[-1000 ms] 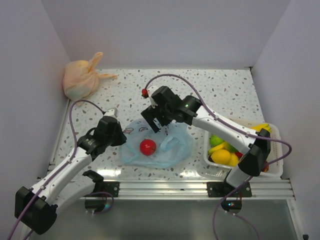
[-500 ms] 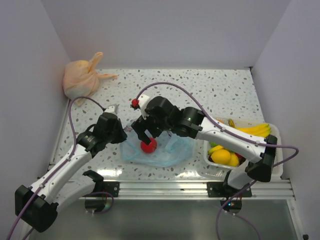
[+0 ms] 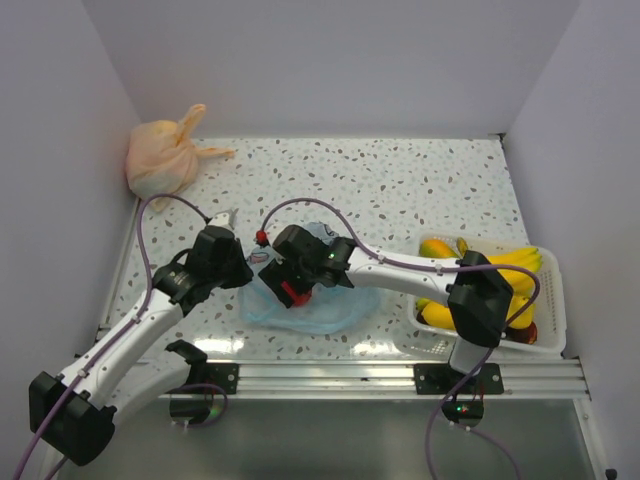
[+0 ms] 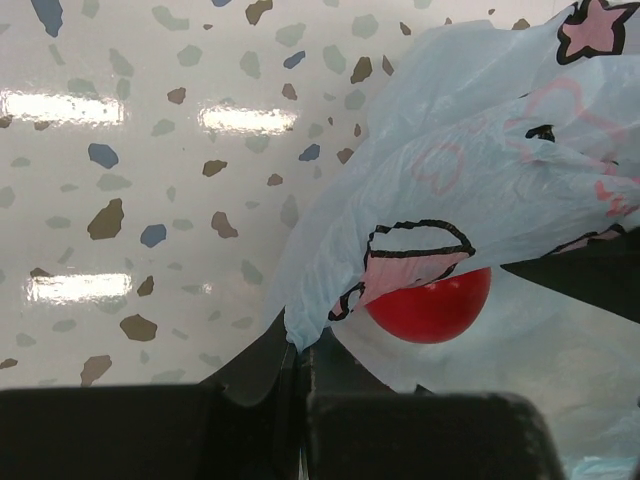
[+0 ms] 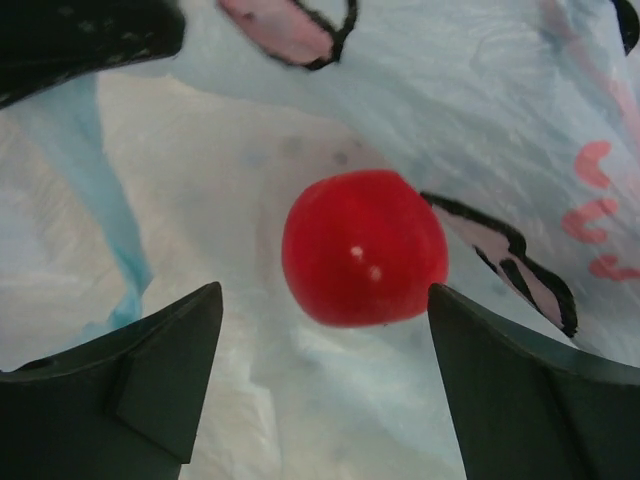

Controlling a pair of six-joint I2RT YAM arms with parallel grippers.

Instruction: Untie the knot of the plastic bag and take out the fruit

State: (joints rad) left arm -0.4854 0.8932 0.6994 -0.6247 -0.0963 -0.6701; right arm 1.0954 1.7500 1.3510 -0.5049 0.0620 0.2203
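Observation:
The light blue plastic bag (image 3: 325, 312) lies in front of the arms with its mouth gaping; the knot is out of view. My left gripper (image 3: 240, 268) is shut on the bag's edge (image 4: 300, 330), holding that side up. Inside the bag rests a red round fruit (image 5: 363, 248), also seen under the printed film (image 4: 432, 305). My right gripper (image 5: 325, 335) is inside the bag's mouth and open, its two dark fingertips (image 5: 170, 360) standing either side of the fruit and slightly short of it, not touching. From above, the right gripper (image 3: 283, 283) covers most of the fruit (image 3: 293, 294).
A tied peach-orange bag (image 3: 160, 160) sits in the far left corner. A white basket (image 3: 552, 335) with bananas, lemons and other fruit stands at the right. White walls close in the speckled table (image 3: 420, 180) on three sides.
My right gripper has swung left and down into the bag's mouth, right up to the red fruit, with its jaws a little narrower. The left gripper keeps its hold on the bag edge.

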